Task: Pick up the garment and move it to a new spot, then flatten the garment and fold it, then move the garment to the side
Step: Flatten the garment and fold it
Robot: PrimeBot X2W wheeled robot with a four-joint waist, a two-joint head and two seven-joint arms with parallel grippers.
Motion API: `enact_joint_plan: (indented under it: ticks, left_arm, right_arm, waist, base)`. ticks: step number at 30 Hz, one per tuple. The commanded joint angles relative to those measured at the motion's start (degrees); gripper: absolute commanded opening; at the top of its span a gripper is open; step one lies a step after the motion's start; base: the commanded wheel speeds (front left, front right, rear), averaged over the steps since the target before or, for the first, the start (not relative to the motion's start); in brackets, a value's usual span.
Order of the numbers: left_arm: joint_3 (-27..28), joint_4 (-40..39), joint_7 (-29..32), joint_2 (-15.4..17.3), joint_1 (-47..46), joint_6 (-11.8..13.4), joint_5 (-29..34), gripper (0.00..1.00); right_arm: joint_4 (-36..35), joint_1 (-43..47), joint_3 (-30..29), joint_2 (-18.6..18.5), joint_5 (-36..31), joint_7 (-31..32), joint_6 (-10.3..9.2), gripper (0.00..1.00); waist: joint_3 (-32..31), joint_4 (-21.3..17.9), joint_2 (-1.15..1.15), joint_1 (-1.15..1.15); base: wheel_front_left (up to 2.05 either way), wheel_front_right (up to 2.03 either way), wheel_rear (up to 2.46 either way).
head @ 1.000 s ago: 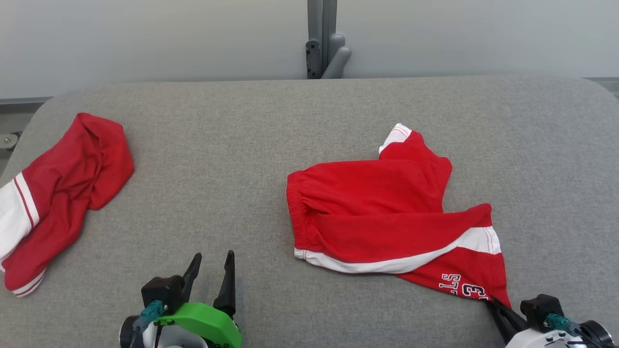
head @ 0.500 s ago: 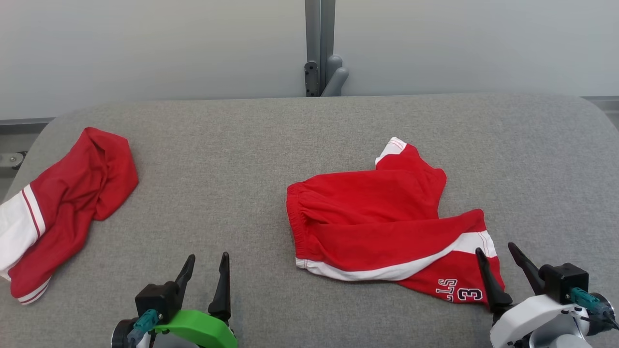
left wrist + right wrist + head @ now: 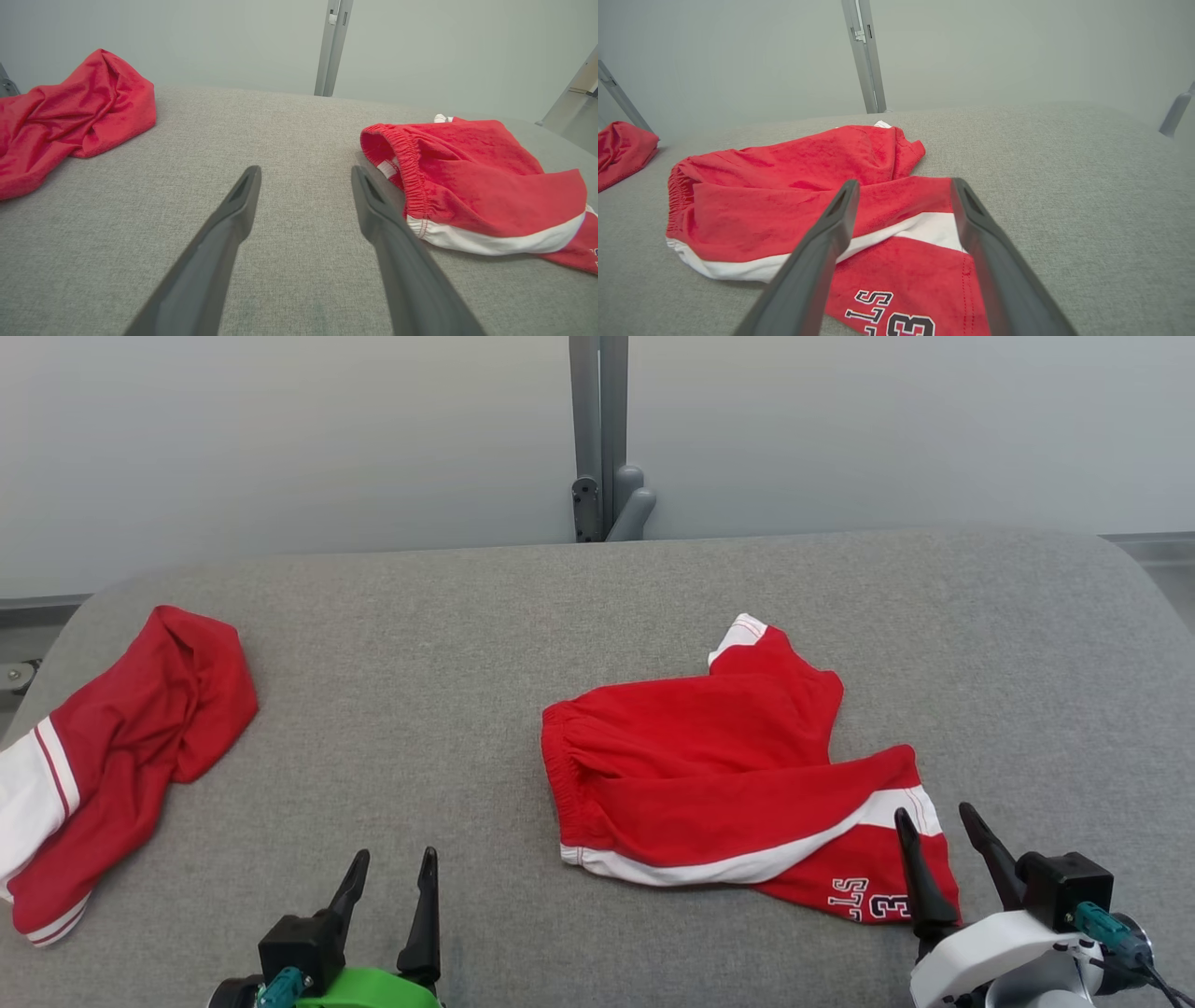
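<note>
Soft, even light is bathing the grey table (image 3: 420, 644), leaving only a faint shadow along the six o'clock hem of the red shorts (image 3: 709, 775); wrist views are bowing the table's far edge.

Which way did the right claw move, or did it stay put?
Yes. The right claw opened and moved up the view, past the shorts' printed number.
</note>
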Motion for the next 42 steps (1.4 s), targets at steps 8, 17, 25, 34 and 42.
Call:
enact_joint_plan:
  ticks: [8,17,25,34,42]
  left_arm:
    - [-0.98,0.22,0.02,0.14,0.59,-0.25,-0.35,1.00]
    - [-8.17,2.67,0.02,0.20,-5.10,-3.11,-5.47,1.00]
    - [-12.79,6.71,0.03,0.21,-11.91,-3.50,-8.62,1.00]
    - [-18.37,11.79,0.02,0.19,-14.79,-3.54,-13.51,1.00]
    - [-20.09,9.63,0.03,1.38,-14.93,-3.55,-15.91,1.00]
  right_arm:
    - [0.48,1.01,-0.67,0.48,-0.72,-0.01,-0.08,1.00]
    - [3.48,-2.53,-2.52,-0.67,-0.30,-0.01,-0.09,1.00]
    - [6.39,-9.13,-2.12,-1.47,0.42,-0.01,-0.08,1.00]
    - [7.91,-11.68,-1.52,-1.90,0.71,-0.01,-0.09,1.00]
    - [8.20,-11.78,-1.61,-1.91,0.60,-0.01,-0.09,1.00]
  waist:
    - [0.36,-0.82,0.00,0.00]
    - [7.06,-2.22,0.00,0.00]
    - [14.29,-3.83,0.00,0.00]
    - [16.12,-4.21,0.00,0.00]
    - [16.17,-3.94,0.00,0.00]
  base:
    - [0.00,0.00,0.00]
    - [0.00,0.00,0.00]
    - [0.00,0.00,0.00]
    - [0.00,0.00,0.00]
    - [0.00,0.00,0.00]
